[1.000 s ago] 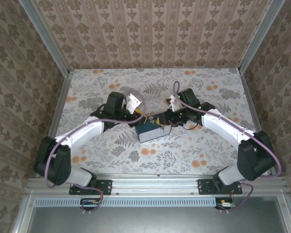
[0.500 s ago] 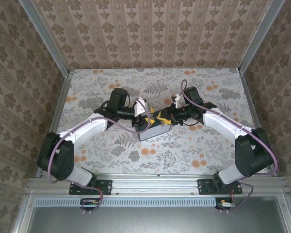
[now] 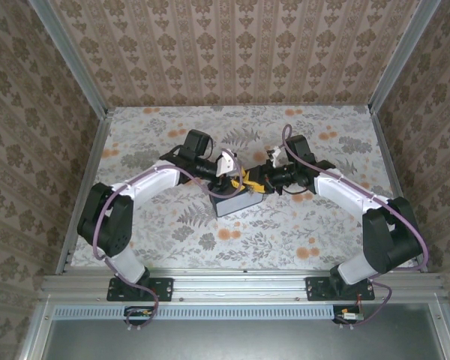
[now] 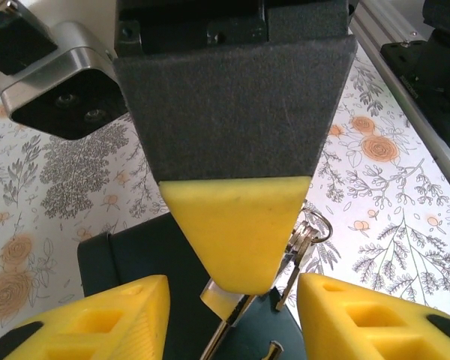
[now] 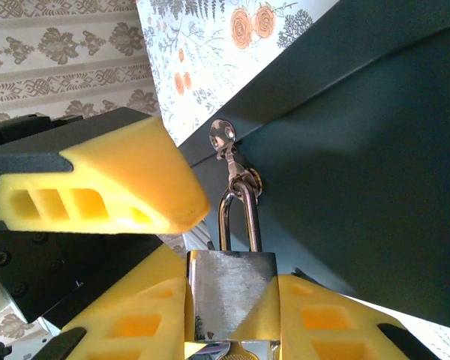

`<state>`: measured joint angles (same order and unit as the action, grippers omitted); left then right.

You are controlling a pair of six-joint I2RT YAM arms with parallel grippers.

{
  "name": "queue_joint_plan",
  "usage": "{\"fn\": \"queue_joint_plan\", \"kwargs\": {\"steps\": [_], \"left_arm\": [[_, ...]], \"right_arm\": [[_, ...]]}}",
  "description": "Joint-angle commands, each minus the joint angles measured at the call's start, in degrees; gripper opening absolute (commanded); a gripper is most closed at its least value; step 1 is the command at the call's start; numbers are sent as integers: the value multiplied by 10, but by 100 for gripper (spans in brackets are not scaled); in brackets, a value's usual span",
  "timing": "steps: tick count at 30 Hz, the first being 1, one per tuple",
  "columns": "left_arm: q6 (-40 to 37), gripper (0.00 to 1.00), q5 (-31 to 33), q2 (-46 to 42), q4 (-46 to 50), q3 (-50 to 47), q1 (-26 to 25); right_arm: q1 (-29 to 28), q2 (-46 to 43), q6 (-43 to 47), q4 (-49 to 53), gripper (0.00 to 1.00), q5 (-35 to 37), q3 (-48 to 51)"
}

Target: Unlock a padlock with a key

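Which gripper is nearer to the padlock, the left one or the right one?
Right. The right gripper is clamped on the padlock body; the left gripper hovers close beside it, jaws open.

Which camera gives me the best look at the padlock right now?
Right wrist: the padlock sits centre frame, body clamped in the right gripper, shackle plainly visible. Left wrist catches a metal sliver, possibly its edge; in the top external view it is too small to make out.

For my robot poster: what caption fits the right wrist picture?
Yellow fingers grip a silver padlock by a dark box.
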<state>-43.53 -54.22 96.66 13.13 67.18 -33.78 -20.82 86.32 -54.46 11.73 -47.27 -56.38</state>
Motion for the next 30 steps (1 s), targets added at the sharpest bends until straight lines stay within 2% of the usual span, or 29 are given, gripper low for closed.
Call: {"fn": "queue_joint_plan", "kwargs": {"steps": [1,7,10,13,17,22,25,30], "left_arm": [[-42,47,-37,11,48,26,-3],[-45,33,-43,23,52,29,-6],[-45,23,-44,27,49,27,-8],[-34,17,-48,29,35,23,-8],[-32,15,-47,34,37,23,-6],[-25,14,-47,34,33,20,-2],[-22,14,-48,34,33,21,-1],[-17,13,-50,37,33,23,-1]], "right_arm": [[3,1,-1,-6,27,-21,3],[3,5,1,-7,28,-21,-1],[4,3,11,4,32,-21,-7],[5,2,44,42,37,-14,-21],[15,-11,113,113,42,4,-42],[20,-37,229,208,44,64,-78],[13,-62,295,202,44,94,-79],[-45,-107,438,193,49,170,-68]]}}
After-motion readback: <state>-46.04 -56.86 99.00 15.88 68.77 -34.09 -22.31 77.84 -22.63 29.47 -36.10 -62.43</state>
